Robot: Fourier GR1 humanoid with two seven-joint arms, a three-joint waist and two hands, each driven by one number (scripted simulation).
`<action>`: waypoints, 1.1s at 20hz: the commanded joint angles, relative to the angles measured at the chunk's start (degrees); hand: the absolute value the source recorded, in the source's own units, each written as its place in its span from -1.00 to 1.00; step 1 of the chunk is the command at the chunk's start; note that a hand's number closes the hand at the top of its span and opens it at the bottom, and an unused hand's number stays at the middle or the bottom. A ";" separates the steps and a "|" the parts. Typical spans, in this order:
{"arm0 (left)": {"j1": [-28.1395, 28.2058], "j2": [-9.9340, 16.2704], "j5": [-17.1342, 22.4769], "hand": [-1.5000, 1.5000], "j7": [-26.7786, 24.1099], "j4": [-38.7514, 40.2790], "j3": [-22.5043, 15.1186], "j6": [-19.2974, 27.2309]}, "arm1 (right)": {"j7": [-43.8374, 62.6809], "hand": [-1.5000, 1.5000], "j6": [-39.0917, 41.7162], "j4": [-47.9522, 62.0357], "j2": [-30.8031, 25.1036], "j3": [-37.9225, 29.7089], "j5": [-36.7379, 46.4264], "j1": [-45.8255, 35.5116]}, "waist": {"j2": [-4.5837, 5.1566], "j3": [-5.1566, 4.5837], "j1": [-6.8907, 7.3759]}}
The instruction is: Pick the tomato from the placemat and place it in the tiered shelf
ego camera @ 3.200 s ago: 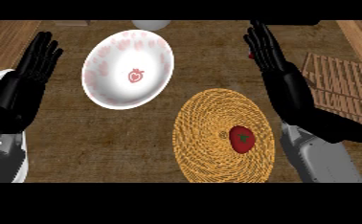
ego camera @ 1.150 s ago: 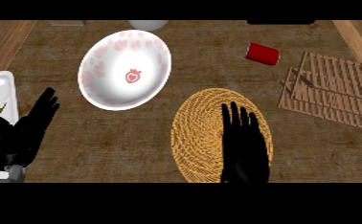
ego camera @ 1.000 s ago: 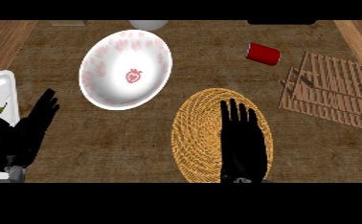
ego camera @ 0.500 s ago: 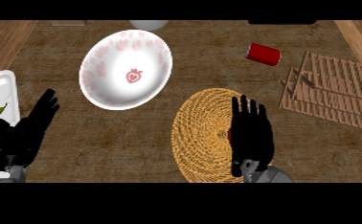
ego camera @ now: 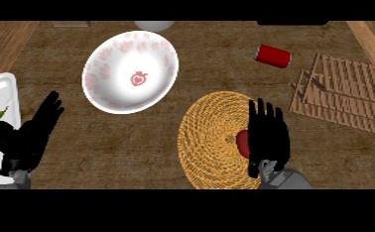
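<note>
Right now your right hand (ego camera: 267,134) hangs over the woven placemat (ego camera: 212,142), fingers straight and spread, pointing away from you. The tomato (ego camera: 242,142) lies on the placemat, mostly hidden under that hand; only a red sliver shows at the hand's left edge. Whether the palm touches it, you cannot tell from this view.

Your left hand (ego camera: 33,134) rests open near the left edge of the surface, fingers up, holding nothing.

Treat the tomato as small, round and smooth, so it will likely roll or slip sideways if you close on it off-centre. It probably has a soft skin, so wrap it rather than pinch it. Centre the palm over it first, shifting a little to the left, then curl fingers and thumb round its widest part from opposite sides.

The slatted wooden shelf (ego camera: 338,94) sits at the far right, well apart from the placemat. A red can (ego camera: 273,55) lies near it, and a white bowl (ego camera: 131,72) with a strawberry print stands to the placemat's upper left.
</note>
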 commanded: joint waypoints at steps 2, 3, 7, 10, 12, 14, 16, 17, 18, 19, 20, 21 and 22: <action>2.47 -1.50 -2.26 0.00 2.03 -3.55 1.22 -1.45 | -2.41 -1.00 -4.27 7.34 2.23 -2.07 1.59 -3.13 | 0.01 0.00 0.13; -0.86 -2.49 -2.66 0.00 -0.07 1.47 1.79 -0.80 | -6.10 -1.00 -4.10 8.92 -1.15 -5.83 -0.26 -4.58 | 0.06 0.00 0.00; 0.38 -1.59 -1.79 0.00 2.91 -1.87 4.02 -4.12 | -4.72 -1.00 -7.73 11.16 1.38 -3.18 1.62 -0.29 | 0.02 0.00 0.03; 2.65 -1.16 -2.29 0.00 4.98 -5.56 5.30 -4.33 | -5.76 1.00 -7.92 9.70 0.79 -3.87 0.75 2.15 | -0.01 0.01 0.04; 0.25 -3.74 -3.67 0.00 2.68 -2.25 4.07 -3.98 | -9.23 1.00 -7.44 7.94 -0.69 -5.13 -1.68 2.87 | 0.02 0.00 -0.14; -2.66 -3.42 -5.11 0.00 2.49 1.22 5.23 -3.81 | -7.58 1.00 -9.51 12.32 1.36 -2.14 2.59 0.44 | 0.07 -0.01 -0.13; -0.38 -5.66 -6.77 0.00 2.19 -1.45 3.96 -1.88 | -8.75 1.00 -8.46 12.54 0.46 -3.22 2.35 -0.99 | 0.04 0.00 -0.04; -1.04 -4.09 -4.42 0.00 1.79 0.00 5.37 -5.79 | -8.43 1.00 -4.89 10.12 -0.61 -3.95 1.93 -1.64 | 0.02 -0.01 -0.10; 1.69 -4.96 -5.26 0.00 0.74 -0.99 5.14 -5.31 | -8.87 1.00 -6.64 6.74 -1.76 -1.71 3.17 2.70 | -0.03 -0.01 -0.12; -1.62 -4.36 -5.59 0.00 0.29 2.09 6.36 -5.54 | -10.47 1.00 -7.89 7.09 -2.68 -2.51 3.02 2.77 | 0.01 -0.01 -0.22; 1.95 -5.45 -6.03 0.00 0.40 -1.30 5.70 -4.90 | -9.16 1.00 -6.54 6.05 -2.38 -2.14 4.15 1.76 | -0.03 -0.01 -0.05; 0.99 -3.71 -5.74 0.00 -3.29 2.32 7.19 -7.28 | -10.89 1.00 -11.06 8.91 -2.91 -1.71 5.09 2.63 | 0.02 -0.01 -0.07; 2.37 -5.71 -6.43 0.00 2.35 -3.11 5.24 -4.90 | -7.55 1.00 -9.58 6.83 0.24 -0.27 6.51 0.89 | -0.03 0.00 0.05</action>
